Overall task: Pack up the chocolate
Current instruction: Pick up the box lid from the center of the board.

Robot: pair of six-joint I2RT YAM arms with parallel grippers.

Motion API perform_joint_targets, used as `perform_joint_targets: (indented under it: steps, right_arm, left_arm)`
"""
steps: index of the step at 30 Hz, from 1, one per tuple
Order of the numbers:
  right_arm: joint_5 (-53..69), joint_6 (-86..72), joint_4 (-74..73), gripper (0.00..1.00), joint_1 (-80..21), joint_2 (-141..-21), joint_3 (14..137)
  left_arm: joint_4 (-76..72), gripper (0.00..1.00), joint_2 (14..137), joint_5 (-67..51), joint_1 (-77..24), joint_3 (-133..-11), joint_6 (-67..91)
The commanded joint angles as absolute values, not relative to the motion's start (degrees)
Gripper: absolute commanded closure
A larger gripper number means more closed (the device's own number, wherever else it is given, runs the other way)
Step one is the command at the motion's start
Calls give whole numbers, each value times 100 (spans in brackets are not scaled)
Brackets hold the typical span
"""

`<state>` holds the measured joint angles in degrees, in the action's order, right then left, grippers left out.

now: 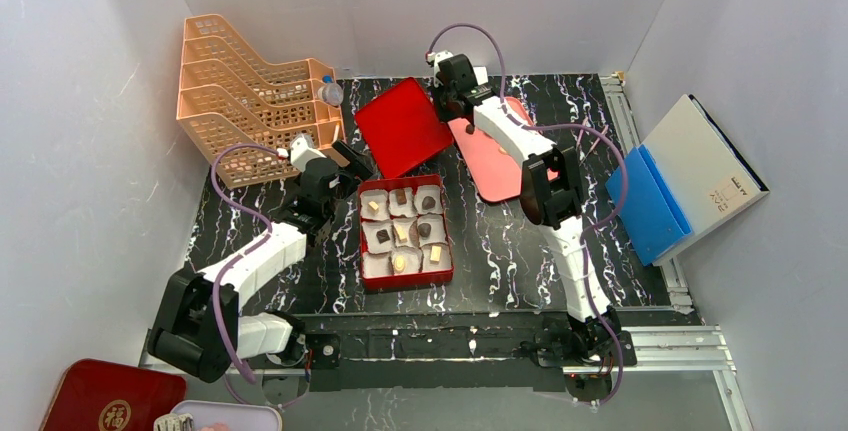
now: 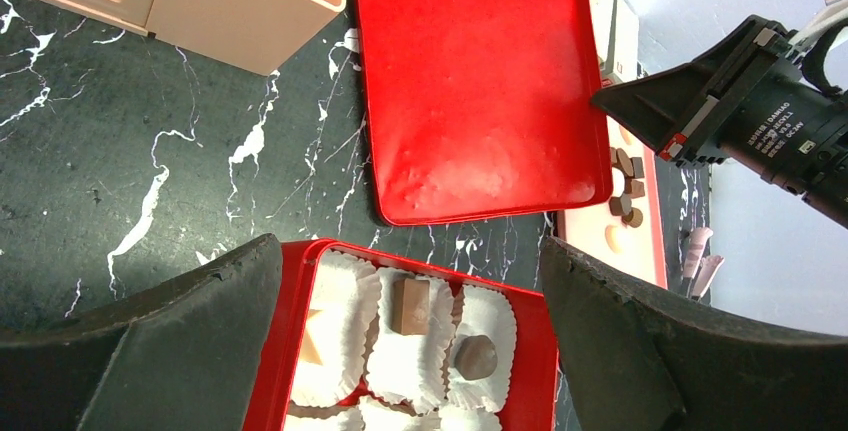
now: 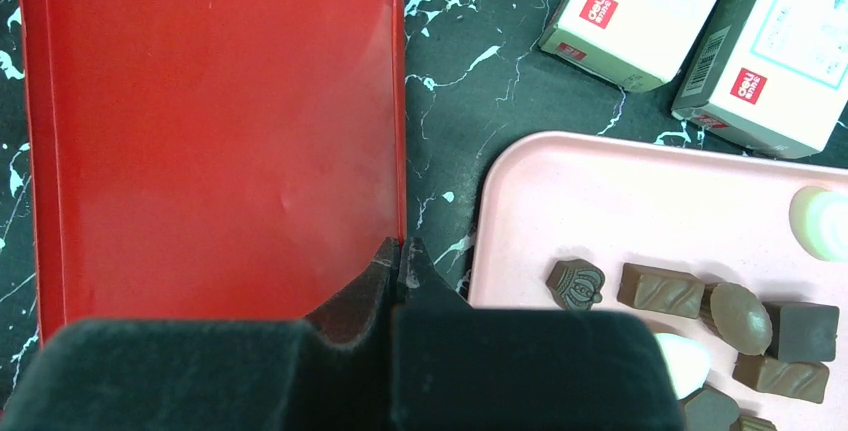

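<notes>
My right gripper (image 3: 400,256) is clamped on the red lid (image 3: 210,131)'s edge, probably to cover the box (image 2: 283,351) at its 6 o'clock, whose cups (image 2: 345,286) hold the chocolate (image 2: 411,306), while my left gripper (image 2: 408,246) hangs open beside that box's far left corner.

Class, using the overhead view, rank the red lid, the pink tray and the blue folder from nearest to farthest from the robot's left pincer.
1. The red lid: just up and right of the left pincer.
2. The pink tray: further right, beyond the lid.
3. The blue folder: at the far right of the view.
</notes>
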<state>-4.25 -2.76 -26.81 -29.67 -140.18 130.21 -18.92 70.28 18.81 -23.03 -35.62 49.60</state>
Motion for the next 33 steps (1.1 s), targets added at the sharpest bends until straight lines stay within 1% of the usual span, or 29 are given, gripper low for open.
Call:
perform_joint_targets:
  steps: [1, 24, 33]
  right_arm:
    - [-412, -378, -2370, 99, -2971, -13487, 13382]
    - [-613, -332, -2268, 99, -2984, -13000, 13613]
    - [-556, -381, -2310, 99, -2982, -12604, 13405]
  left_arm:
    - [-1982, 1, 7090, 2106, -2321, -3740, 4888]
    - [-2094, 2, 7314, 2083, -2327, -3856, 4878]
    - [-2166, 2, 7379, 2064, -2325, -3969, 4981]
